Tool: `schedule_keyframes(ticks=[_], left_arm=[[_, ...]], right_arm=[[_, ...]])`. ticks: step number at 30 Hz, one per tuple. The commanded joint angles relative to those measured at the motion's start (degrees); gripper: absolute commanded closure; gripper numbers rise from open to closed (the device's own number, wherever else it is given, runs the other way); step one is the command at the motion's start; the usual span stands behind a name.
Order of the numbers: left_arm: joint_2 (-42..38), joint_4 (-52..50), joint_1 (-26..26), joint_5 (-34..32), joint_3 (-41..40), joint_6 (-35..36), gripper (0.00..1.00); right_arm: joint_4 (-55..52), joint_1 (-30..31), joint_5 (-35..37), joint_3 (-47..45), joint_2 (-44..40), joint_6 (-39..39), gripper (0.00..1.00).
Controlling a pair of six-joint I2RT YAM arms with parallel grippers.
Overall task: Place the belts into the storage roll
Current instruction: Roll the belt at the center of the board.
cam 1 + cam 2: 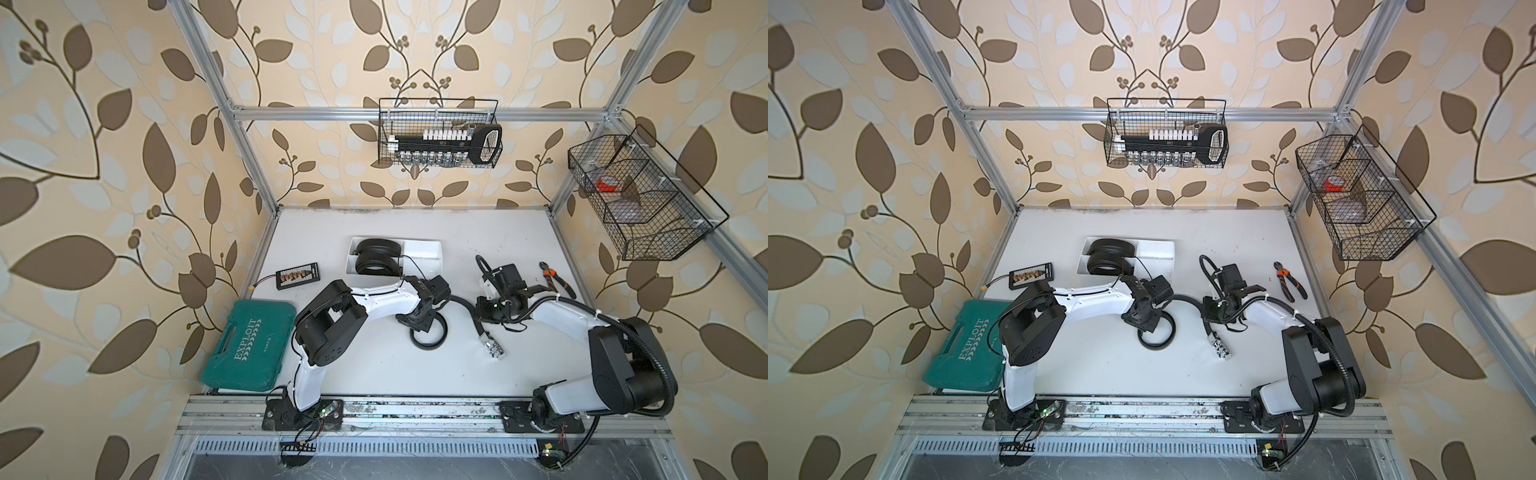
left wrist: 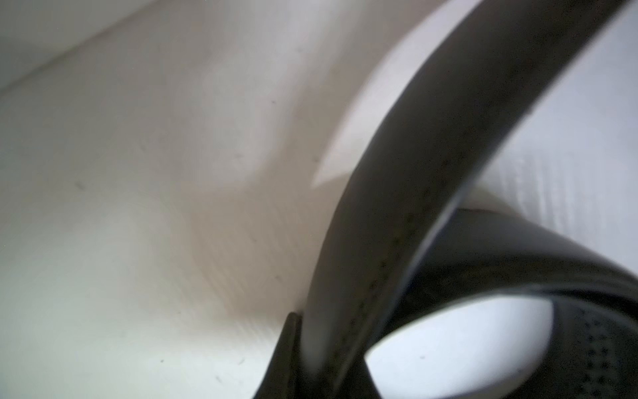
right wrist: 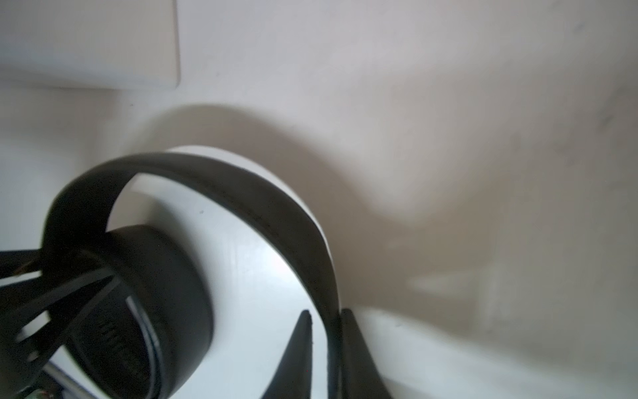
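Note:
The storage roll, a white tray point(image 1: 424, 249) point(image 1: 1158, 249), stands at the back of the table, with two coiled belts point(image 1: 376, 257) in its left compartments. A further belt lies on the table in both top views. Its coil point(image 1: 428, 347) point(image 1: 1156, 345) sits under my left gripper point(image 1: 417, 322). Its strap runs right to a metal buckle point(image 1: 494, 348). In the left wrist view my left gripper point(image 2: 321, 345) is shut on the strap point(image 2: 397, 207). My right gripper point(image 3: 326, 331) is open around the strap point(image 3: 276, 207), which touches one finger point(image 3: 352, 345).
A green tool case point(image 1: 249, 353) lies at the front left, with a small black connector board point(image 1: 297, 274) behind it. Orange-handled pliers point(image 1: 555, 278) lie at the right. Two black wire baskets point(image 1: 440, 133) point(image 1: 636, 199) hang on the frame.

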Motion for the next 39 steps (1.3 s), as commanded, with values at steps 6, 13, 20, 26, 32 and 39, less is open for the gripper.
schedule_keyframes(ticks=[6,13,20,26,32,39], left_arm=[[-1.2,-2.8,0.5,-2.7,-3.3,2.5,1.0],[-1.5,-2.1,-0.6,-3.0,-2.7,5.2,1.0],[-0.5,-0.7,0.1,-1.9,-1.9,4.9,1.0],[2.1,-1.0,1.0,0.0,0.9,3.1,1.0],[4.4,-2.3,1.3,1.2,4.0,-0.4,1.0],[5.2,-1.6,1.3,6.6,5.2,-5.7,1.0]], right_arm=[[-1.2,1.1,2.2,2.2,-6.9,1.7,0.06],[4.2,0.2,-8.4,14.2,11.2,-2.2,0.03],[7.5,0.5,-19.3,11.3,15.8,-2.2,0.04],[10.4,2.6,-22.6,4.1,10.6,0.4,0.08],[11.5,5.7,-20.0,1.0,7.1,4.7,0.16],[8.9,14.5,-9.3,4.8,8.8,9.2,0.37]])
